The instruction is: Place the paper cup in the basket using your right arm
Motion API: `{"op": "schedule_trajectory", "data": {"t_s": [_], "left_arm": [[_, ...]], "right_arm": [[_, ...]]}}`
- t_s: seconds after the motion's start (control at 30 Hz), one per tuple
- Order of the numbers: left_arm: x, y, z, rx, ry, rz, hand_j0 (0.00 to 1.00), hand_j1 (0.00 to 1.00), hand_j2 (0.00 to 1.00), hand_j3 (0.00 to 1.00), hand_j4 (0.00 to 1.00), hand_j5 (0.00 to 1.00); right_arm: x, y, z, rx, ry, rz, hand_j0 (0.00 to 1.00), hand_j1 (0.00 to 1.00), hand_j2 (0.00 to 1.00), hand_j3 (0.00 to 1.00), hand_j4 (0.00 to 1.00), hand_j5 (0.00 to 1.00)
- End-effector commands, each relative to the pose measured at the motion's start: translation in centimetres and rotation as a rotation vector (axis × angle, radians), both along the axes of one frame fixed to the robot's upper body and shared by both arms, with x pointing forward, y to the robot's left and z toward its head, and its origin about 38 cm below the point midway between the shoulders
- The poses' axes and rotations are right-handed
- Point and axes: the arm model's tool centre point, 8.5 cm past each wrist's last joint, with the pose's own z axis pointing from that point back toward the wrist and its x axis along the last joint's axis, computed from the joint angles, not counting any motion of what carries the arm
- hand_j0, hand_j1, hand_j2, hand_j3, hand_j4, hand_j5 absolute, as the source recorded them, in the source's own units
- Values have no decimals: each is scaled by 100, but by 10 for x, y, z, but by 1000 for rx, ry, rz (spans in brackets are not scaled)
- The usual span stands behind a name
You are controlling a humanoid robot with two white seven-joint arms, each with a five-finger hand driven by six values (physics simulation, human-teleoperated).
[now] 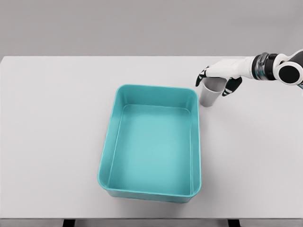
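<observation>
No readable text or labels anywhere.

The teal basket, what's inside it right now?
Nothing shows inside the teal basket: its whole floor is bare. The paper cup stands upright on the table just past its far right corner, with the right hand around its rim.

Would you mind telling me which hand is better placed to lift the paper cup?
Right. The right hand is already at the paper cup, fingers curled around its rim, beside the basket. No left arm shows.
</observation>
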Motion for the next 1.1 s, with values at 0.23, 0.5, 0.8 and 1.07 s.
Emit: {"op": "schedule_trajectory", "data": {"t_s": [0.23,0.5,0.8,1.07], "left_arm": [[0,0,0,0,0,-1,100,100,100,100,100,100],[0,0,0,0,0,1,100,100,100,100,100,100],[0,0,0,0,0,-1,100,100,100,100,100,100],[0,0,0,0,0,-1,100,100,100,100,100,100]], "right_arm": [[1,-2,11,0,-22,2,71,71,71,71,71,71],[-2,-2,23,4,-46,13,71,71,71,71,71,71],[-1,-3,32,8,-63,24,71,71,71,71,71,71],[-8,-7,49,29,-97,49,71,71,71,71,71,71]]}}
